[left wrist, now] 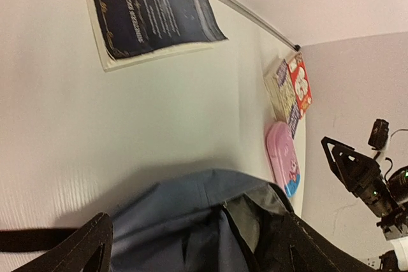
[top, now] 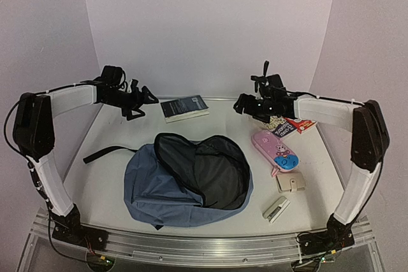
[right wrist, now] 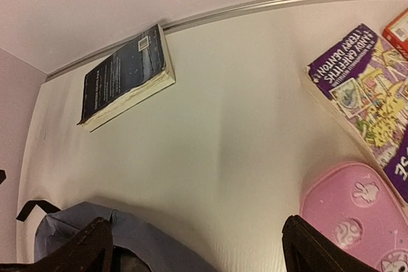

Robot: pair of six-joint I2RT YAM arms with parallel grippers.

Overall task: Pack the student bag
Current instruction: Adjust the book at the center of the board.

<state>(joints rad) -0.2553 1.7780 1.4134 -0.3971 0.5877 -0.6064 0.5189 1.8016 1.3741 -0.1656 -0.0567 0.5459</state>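
The student bag [top: 185, 183], a dusty-blue backpack, lies in the middle of the table with its main compartment unzipped and the dark grey lining [top: 213, 170] showing. My left gripper [top: 145, 99] hangs open and empty above the table, back left of the bag. In the left wrist view the bag [left wrist: 185, 221] lies between the fingertips [left wrist: 83, 250]. My right gripper [top: 242, 105] is open and empty, back right of the bag. The right wrist view shows the bag's edge [right wrist: 76, 227] at the lower left.
A dark book [top: 184, 107] lies at the back centre. A pink pencil case [top: 276, 151], a purple book [top: 280, 125] and a red item [top: 301, 125] lie at the right. A beige wallet [top: 291, 183] and a small white object [top: 276, 209] lie at the front right. A black strap [top: 105, 153] trails left.
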